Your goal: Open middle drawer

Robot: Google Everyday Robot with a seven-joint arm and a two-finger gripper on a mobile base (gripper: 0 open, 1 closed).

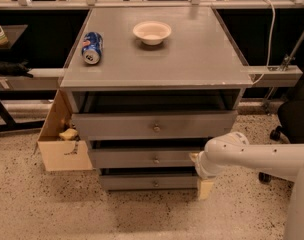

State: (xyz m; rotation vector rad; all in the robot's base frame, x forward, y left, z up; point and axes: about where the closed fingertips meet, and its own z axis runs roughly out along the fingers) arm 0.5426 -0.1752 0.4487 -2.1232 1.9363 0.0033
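Grey flat-fronted middle drawer (137,158), mid-stack, runs left-right. Its small round metal knob (156,160) lies left of and slightly above my cream gripper (204,184), which is by the drawer's right end. Grip state: open.

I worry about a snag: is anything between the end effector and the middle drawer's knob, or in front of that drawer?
Nothing visible. The end effector hangs by the right end of the middle drawer; the front up to its knob is bare. The cardboard box sits left of the cabinet.
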